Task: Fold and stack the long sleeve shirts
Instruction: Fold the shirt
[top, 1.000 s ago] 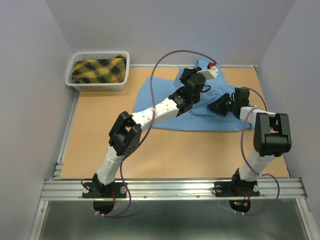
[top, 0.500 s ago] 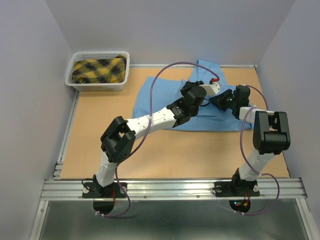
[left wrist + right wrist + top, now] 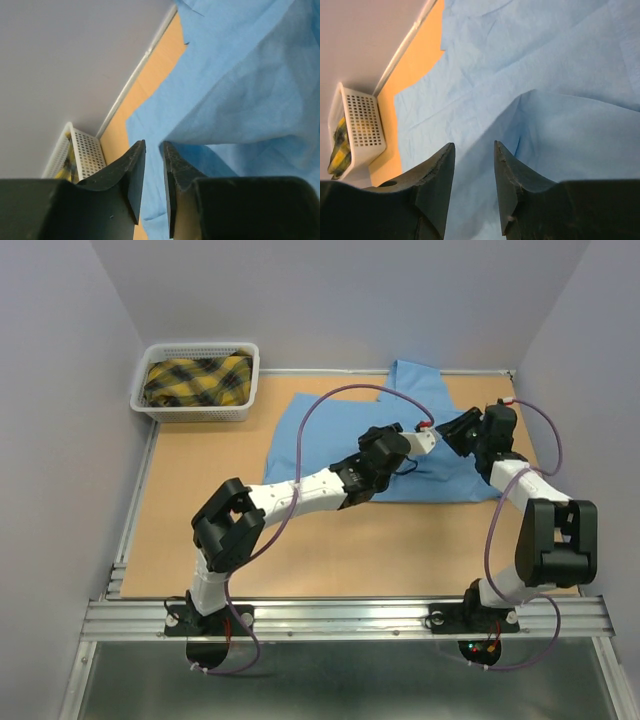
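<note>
The left tool (image 3: 152, 145) has its jaws a narrow slit apart with nothing pinched between them; a raised fold of the shirt (image 3: 330, 430) hangs just past the tips. The right tool (image 3: 474, 145) stands somewhat wider, also empty, low over the blue cloth.

Both tools sit over the middle of the shirt. The shirt lies spread and partly folded on the worktop (image 3: 200, 500), to the right of the basket and not touching it. A yellow plaid cloth (image 3: 197, 380) fills the basket.

The shirt looks thin, light and limp. It should sag and crease wherever it is lifted, and a single layer may slip from a shallow pinch. Hems, cuffs, collar or a doubled fold edge likely give the firmest hold, with the two tools taking matching corners.

No brand, label or writing is readable.
</note>
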You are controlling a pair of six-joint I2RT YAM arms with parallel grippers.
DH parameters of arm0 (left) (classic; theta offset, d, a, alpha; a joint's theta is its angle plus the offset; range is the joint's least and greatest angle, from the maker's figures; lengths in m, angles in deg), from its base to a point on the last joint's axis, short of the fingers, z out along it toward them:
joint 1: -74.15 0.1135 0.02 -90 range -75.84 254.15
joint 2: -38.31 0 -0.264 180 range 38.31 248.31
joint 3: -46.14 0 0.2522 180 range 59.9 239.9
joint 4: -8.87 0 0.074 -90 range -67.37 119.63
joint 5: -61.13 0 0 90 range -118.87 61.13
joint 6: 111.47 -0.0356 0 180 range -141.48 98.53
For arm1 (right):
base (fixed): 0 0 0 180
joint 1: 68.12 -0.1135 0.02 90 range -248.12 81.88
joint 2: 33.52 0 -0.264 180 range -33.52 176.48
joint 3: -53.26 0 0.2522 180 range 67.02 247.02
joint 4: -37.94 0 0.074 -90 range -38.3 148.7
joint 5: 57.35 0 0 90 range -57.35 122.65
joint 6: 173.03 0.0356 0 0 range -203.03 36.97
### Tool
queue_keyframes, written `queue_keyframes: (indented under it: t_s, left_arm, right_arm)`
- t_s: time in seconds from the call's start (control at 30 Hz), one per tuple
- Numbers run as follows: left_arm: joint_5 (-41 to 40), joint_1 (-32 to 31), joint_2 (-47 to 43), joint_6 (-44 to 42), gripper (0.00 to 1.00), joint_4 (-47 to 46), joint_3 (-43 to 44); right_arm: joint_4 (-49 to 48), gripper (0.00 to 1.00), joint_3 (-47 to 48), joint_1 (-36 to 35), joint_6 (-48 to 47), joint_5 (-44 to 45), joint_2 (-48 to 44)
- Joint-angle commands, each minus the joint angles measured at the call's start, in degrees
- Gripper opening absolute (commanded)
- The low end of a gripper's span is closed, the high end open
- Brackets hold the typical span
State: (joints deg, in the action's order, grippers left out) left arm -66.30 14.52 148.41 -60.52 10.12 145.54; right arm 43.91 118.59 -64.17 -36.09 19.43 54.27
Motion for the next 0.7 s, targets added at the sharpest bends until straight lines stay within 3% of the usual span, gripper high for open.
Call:
queue_keyframes:
  t_s: [0.0,0.17,0.3,0.4,0.5,0.67]
  left_arm:
    - [3.3,-1.3,-4.5,7.3,0.36,4.2,-4.0]
    - [9.6,-4.5,-7.4,14.4,0.48,9.2,-8.7]
    - [13.6,-4.7,-11.5,25.5,0.68,12.3,-12.1]
    - [15.5,-3.5,-15.3,32.5,0.77,12.4,-13.7]
    - [20.5,3.9,-21.8,43.2,0.85,15.1,-16.0]
    - [25.5,17.0,-26.3,59.5,0.86,15.3,-20.6]
  right_arm:
    - [5.2,0.43,-2.2,-0.2,-4.0,5.4,-4.7]
    - [9.7,0.44,-3.1,-0.2,-5.2,6.4,-8.9]
    - [14.8,0.47,-2.4,-0.2,-7.2,8.9,-11.7]
    - [17.6,0.48,-2.2,-0.2,-7.5,10.9,-12.8]
    - [21.9,0.56,-2.2,-0.2,-7.6,17.3,-15.2]
    - [26.3,0.63,-2.2,0.4,-5.1,23.2,-14.2]
